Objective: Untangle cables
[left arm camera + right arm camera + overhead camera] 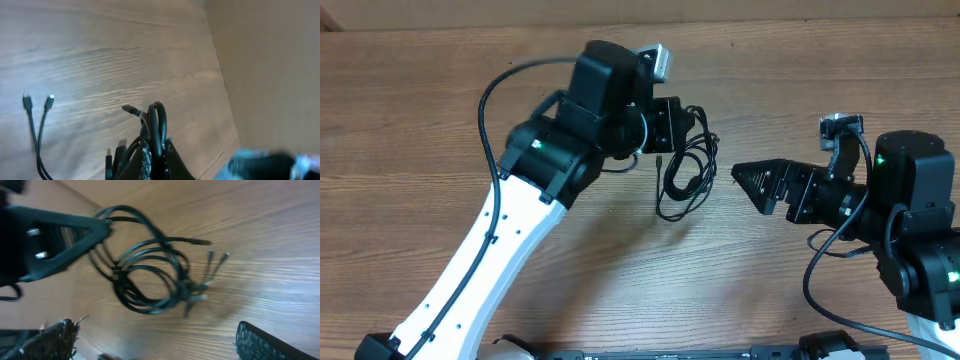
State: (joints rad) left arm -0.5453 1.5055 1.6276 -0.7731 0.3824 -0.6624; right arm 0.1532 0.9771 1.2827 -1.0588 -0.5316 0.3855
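Held up over the wooden desk point(420, 120), near its middle: a tangled bunch of thin black cables point(685, 165), gathered in several overlapping loops. Pinched at the far end by the left tool point(678, 125), clenched tight on the cords, with the loops trailing from it towards the near edge of the desk.

From the left wrist: the left tool point(150, 166) at the bottom of the picture, closed on a narrow upright loop of the cables point(157, 125). One of the plugs point(131, 110) poking out just beside that loop; two more on a pair of cords side by side, well apart to the left, over the wood grain.

From the right wrist: the cables point(150, 280) as a ring of stacked loops, the top loop caught in the pointed tip of the left tool point(102, 225). Several plugs point(212, 255) fanning out on the right side of the bunch, and a soft shadow on the desk below. The lowest loops hang clear of the desk.

Right tool point(748, 190) released, spread wide, grasping nothing, pointing at the bunch from the right, near it but apart. In its own camera, its two fingers point(52, 340) at the bottom corners, with only bare desk between them
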